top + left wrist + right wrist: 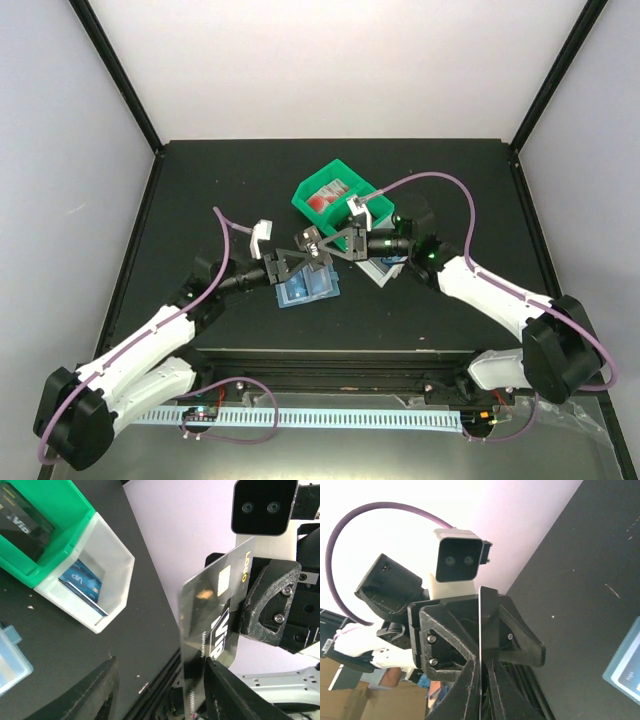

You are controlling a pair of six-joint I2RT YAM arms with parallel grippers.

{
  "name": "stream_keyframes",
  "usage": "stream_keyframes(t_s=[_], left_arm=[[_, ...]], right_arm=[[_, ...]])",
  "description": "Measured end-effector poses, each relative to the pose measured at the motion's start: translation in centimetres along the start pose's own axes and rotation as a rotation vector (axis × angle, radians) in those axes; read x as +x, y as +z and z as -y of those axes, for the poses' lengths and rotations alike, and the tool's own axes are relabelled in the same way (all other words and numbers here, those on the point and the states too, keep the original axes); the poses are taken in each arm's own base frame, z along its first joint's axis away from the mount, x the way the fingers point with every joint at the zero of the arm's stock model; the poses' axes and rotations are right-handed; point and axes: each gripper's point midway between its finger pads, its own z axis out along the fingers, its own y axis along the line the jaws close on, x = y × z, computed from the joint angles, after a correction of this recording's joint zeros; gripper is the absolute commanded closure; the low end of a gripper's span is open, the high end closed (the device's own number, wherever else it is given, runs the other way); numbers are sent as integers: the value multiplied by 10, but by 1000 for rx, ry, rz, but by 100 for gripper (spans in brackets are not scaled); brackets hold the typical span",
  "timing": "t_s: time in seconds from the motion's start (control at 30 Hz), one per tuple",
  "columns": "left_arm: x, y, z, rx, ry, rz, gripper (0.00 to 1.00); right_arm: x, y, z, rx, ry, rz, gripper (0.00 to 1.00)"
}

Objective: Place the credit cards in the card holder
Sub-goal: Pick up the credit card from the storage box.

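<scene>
Grasping a silver credit card (215,615) printed "LOGO" and "VIP", the right end effector (481,675) is clenched, raised beside the green bin (335,195). The left end effector (159,680) stands released around the card. The card holder (300,292) lies on the table (200,200) near that bin.

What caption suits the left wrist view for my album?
Right gripper holds a VIP card before the open left gripper; green bin and white bin nearby.

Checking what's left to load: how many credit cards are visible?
At least 5: a silvery card pinched in the right gripper, a blue card in the white bin, dark and red-and-white cards in the green bin, and more in the card holder. More may lie underneath.
</scene>
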Motion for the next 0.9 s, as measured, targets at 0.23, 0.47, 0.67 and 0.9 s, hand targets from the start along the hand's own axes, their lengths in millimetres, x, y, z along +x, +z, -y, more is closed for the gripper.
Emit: stream_keyframes(t_s=[0.23,0.47,0.67,0.9], left_arm=[[0,1,17,94,-30,-14,73],[-4,-1,30,147,-19,-5,98],[3,-3,9,59,-10,5,98],[40,-13,-74,-245,-66,-46,98]], right_arm=[[-4,-1,-10,-51,35,20,97],[-4,-1,-4,-35,56,30,83],[1,-2,28,144,26,23,54],[22,-8,86,503,-66,-33,53]])
